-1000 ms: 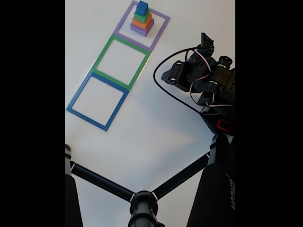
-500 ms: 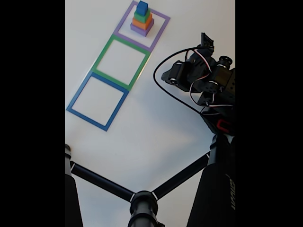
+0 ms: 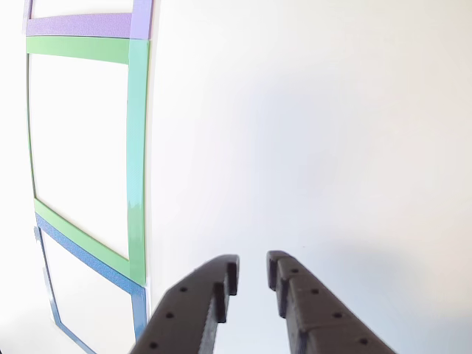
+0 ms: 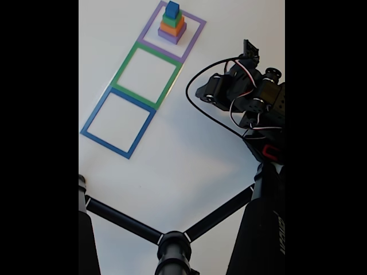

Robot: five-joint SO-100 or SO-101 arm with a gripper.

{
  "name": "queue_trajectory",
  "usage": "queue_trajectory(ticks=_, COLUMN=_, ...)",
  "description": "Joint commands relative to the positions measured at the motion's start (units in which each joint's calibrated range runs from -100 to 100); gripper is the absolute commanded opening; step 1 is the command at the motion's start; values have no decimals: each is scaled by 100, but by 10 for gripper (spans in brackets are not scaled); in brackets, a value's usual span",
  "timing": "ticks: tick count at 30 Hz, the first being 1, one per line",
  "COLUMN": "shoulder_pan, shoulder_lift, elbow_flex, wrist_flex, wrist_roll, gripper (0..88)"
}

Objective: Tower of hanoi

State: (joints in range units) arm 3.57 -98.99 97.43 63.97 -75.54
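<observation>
A tower of four blocks (image 4: 172,23) stands inside the purple tape square (image 4: 192,43) at the far end of the table in the fixed view: blue on top, then green, orange and purple. The green square (image 4: 168,86) and the blue square (image 4: 105,144) lie in a row nearer the camera, with nothing in them. My arm (image 4: 246,94) is folded up at the right, well away from the tower. In the other view my gripper (image 3: 252,267) hangs over bare white table, its fingers a narrow gap apart with nothing between them, to the right of the green square (image 3: 136,147).
A black tripod (image 4: 172,240) with spread legs fills the near foreground of the fixed view. A black cable (image 4: 192,106) loops out from the arm toward the squares. White table (image 4: 183,154) lies between the arm and the squares.
</observation>
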Motion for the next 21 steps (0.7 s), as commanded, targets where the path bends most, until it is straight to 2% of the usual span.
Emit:
queue_trajectory(ticks=1, shoulder_pan=-12, shoulder_lift=-93, elbow_flex=-61, wrist_flex=0, wrist_roll=39, gripper=1)
queue_trajectory(ticks=8, shoulder_pan=46, shoulder_lift=-93, elbow_flex=-61, wrist_flex=0, wrist_roll=-62, gripper=1)
queue_trajectory(ticks=10, shoulder_pan=17, shoulder_lift=-93, elbow_flex=-61, wrist_flex=0, wrist_roll=107, gripper=1)
queue_trajectory(ticks=16, shoulder_pan=-69, shoulder_lift=-61, elbow_flex=-43, wrist_flex=-105, wrist_roll=1240, gripper=0)
queue_trajectory(ticks=21, shoulder_pan=-88, shoulder_lift=367, elbow_flex=-143, wrist_flex=-793, wrist_roll=2119, gripper=0)
